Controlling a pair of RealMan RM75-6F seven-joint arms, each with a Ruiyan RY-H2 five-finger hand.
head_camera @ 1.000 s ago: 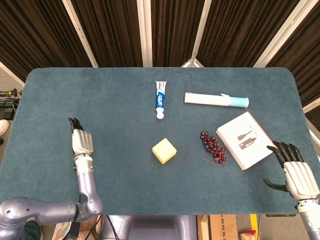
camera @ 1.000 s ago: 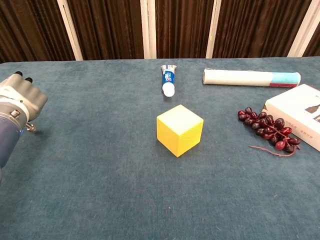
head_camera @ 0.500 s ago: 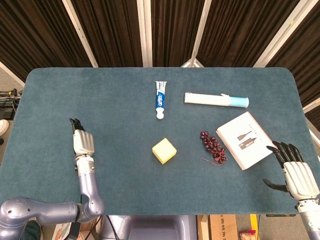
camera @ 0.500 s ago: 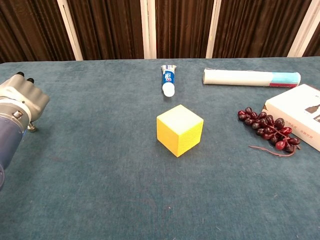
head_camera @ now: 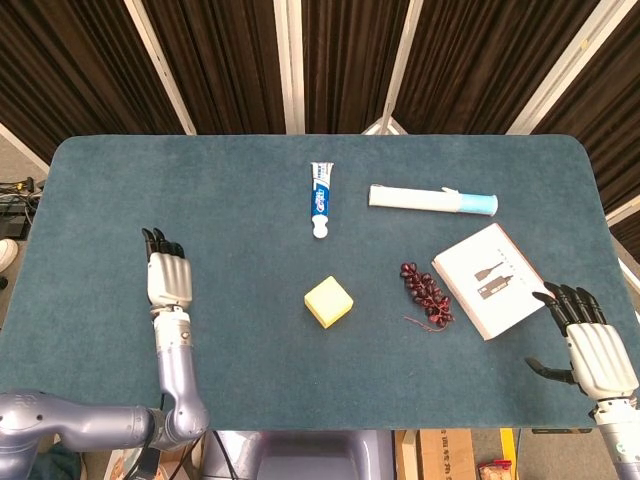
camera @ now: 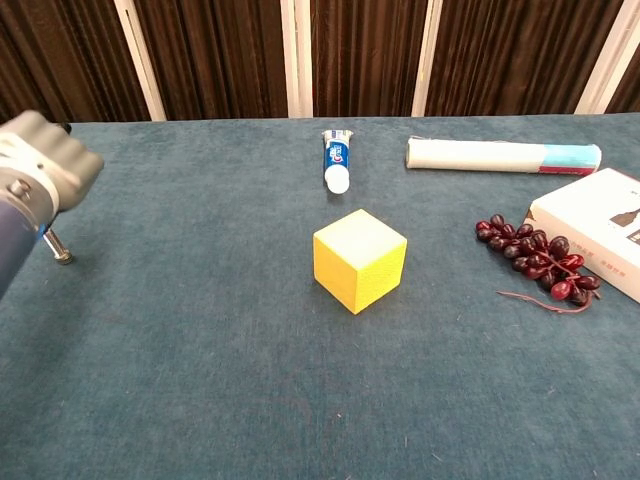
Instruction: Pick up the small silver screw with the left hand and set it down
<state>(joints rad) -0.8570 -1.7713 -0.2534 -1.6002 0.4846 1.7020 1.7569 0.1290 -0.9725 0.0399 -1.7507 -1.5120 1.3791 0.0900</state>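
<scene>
A: Chg vs earlier? Left hand (camera: 45, 170) raised, fingers straightened; nothing held. Screw (camera: 58, 248) seen on cloth beneath it, just released.

B: Nearby? Yellow cube (camera: 359, 259), toothpaste (camera: 337, 160) well apart; right hand (head_camera: 592, 345) spread, idle. Nothing blocked.

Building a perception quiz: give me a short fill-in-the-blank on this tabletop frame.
1. The cube on the table is ____ in colour.
2. The toothpaste tube lies with its cap toward the ____.
3. The grapes lie between the cube and the white ____.

Missing words: yellow; cube; box
</scene>
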